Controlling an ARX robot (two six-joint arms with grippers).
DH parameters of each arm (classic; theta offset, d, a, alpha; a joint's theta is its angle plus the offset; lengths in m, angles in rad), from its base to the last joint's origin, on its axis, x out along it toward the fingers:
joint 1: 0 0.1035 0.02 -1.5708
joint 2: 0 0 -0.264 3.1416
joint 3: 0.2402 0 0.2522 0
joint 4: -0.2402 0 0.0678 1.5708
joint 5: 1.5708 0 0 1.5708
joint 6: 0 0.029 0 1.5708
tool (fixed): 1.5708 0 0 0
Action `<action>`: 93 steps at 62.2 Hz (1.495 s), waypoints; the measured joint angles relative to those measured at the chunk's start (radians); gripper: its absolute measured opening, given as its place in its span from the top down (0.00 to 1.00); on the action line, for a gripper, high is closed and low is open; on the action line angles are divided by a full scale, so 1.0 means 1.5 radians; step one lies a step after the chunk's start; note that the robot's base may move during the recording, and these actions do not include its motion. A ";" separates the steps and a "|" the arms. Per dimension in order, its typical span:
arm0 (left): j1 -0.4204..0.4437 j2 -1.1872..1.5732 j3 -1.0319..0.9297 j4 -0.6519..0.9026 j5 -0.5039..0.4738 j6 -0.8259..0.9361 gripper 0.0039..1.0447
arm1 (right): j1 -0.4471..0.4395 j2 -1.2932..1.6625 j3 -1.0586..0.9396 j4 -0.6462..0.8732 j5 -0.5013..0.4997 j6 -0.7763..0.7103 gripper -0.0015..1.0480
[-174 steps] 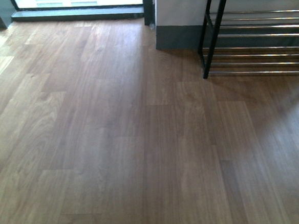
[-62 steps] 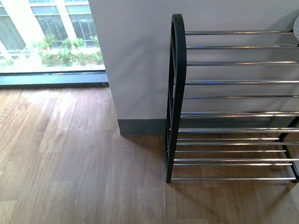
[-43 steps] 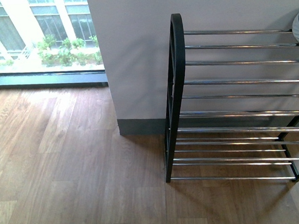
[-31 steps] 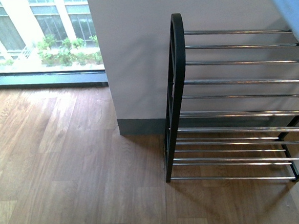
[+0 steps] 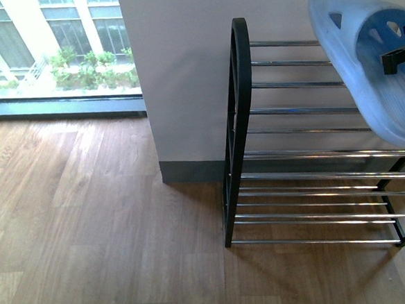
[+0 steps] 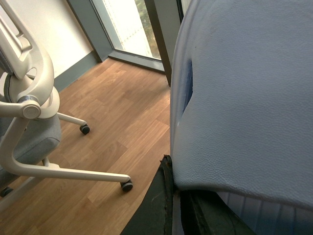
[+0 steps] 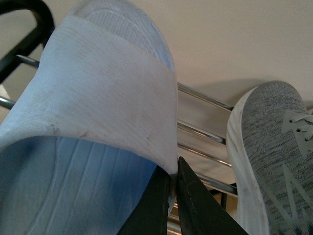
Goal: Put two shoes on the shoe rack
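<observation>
Front view first: our right gripper (image 7: 174,169) has its black fingers pinched tight on the strap edge of a pale blue rubber slide (image 5: 370,64). That slide hangs tilted in the upper right of the frame, in front of the upper chrome bars of the black metal shoe rack with arched sides (image 5: 237,132). We can't tell whether it's touching the bars. The rack runs down the right side of the frame against a white wall (image 5: 176,77). There's brown wood plank flooring (image 5: 103,228) across the lower left and a big window (image 5: 49,51) in the upper left.

The right wrist camera shows a grey knit lace-up sneaker with a white sole (image 7: 274,152) sitting on the rack bars, just beside the held slide.

Our left gripper (image 6: 177,193) is clamped on a second pale blue slide (image 6: 244,98), which fills most of that wrist view. Beyond it there's a white office chair base on castors (image 6: 29,127) standing on the wood floor.
</observation>
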 joint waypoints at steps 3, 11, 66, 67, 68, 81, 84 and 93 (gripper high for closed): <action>0.000 0.000 0.000 0.000 0.000 0.000 0.99 | -0.008 0.023 0.020 0.000 0.011 0.002 0.99; 0.000 0.000 0.000 0.000 0.000 0.000 0.99 | -0.026 0.088 0.067 0.006 0.034 0.002 0.99; 0.000 0.000 0.000 0.000 0.000 0.000 0.99 | -0.050 0.253 0.219 0.070 0.144 -0.249 0.86; 0.000 0.000 0.000 0.000 0.000 0.000 0.99 | -0.050 0.253 0.219 0.069 0.143 -0.249 0.85; 0.000 0.000 0.000 0.000 0.000 0.000 0.99 | -0.050 0.253 0.220 0.067 0.141 -0.248 0.83; 0.000 0.000 0.000 0.000 0.000 0.000 0.99 | -0.051 0.209 0.219 0.003 0.099 -0.211 0.52; 0.000 0.000 0.000 0.000 0.000 0.000 0.99 | -0.054 0.175 0.211 -0.024 0.093 -0.196 0.44; 0.000 0.000 0.000 0.000 0.000 0.000 0.99 | -0.077 0.064 0.172 -0.113 0.061 -0.167 0.25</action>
